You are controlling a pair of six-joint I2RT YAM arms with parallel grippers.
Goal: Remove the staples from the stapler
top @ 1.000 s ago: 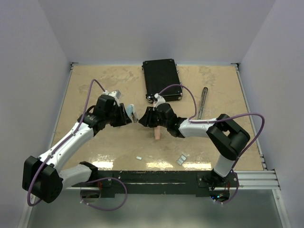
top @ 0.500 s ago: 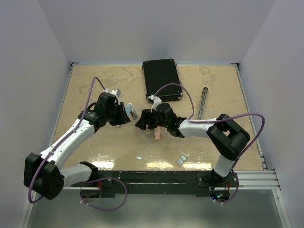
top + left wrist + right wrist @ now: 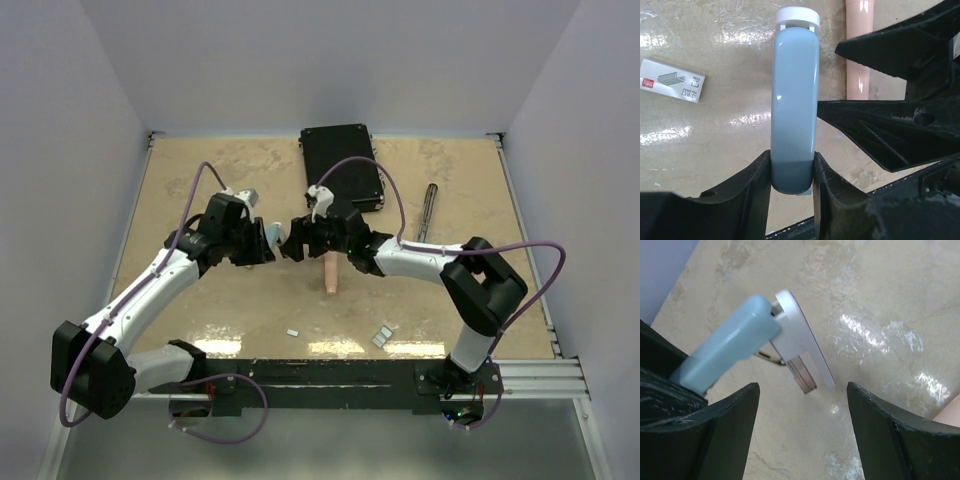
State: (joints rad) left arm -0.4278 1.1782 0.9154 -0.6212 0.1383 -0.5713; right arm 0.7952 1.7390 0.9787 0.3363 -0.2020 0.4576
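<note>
The left tool [image 3: 792, 167] is clamping one end of the pale blue plastic stapler [image 3: 794, 90], while the right tool [image 3: 802, 390] is standing open, facing its white tip. Tiny silvery-grey staple strips [image 3: 382, 336] are lying on the beige counter [image 3: 200, 190], toward its near edge. They are probably light, slick and brittle, so pinching them across their long sides looks safest.

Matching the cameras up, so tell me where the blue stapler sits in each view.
Top: stapler at centre, between the two arm tips.
Left wrist: stapler upright, mid-frame.
Right wrist: stapler left of centre, slanting.
Shared landmark: the pink handle, to its right in all three.
</note>
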